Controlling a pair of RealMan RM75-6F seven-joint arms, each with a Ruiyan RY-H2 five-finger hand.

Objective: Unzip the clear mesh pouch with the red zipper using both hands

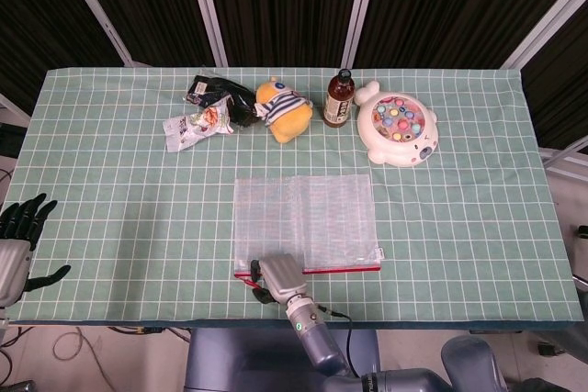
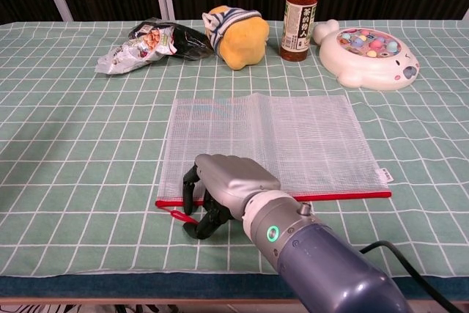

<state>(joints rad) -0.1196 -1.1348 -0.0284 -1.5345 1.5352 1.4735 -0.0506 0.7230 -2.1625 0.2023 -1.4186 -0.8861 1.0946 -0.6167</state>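
The clear mesh pouch [image 2: 267, 142] is lying flat mid-table, its red zipper [image 2: 330, 196] along the near edge. The right hand [image 2: 223, 188] is pinching the red pull tab [image 2: 179, 215] (fingers curled). The left hand [image 1: 20, 236] is hanging open beside the table's left edge.

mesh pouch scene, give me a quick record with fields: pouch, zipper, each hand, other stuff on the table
pouch: clear mesh pouch lying flat on the green checked cloth, near the front edge
zipper: red zipper runs along the pouch's near edge; red pull tab at its left end
right hand: right hand curled over the zipper's left end by the pull tab; whether it grips the tab cannot be told
left hand: left hand at the table's left edge, fingers spread, holding nothing
far side: snack bags, yellow plush toy, brown bottle, white fishing toy
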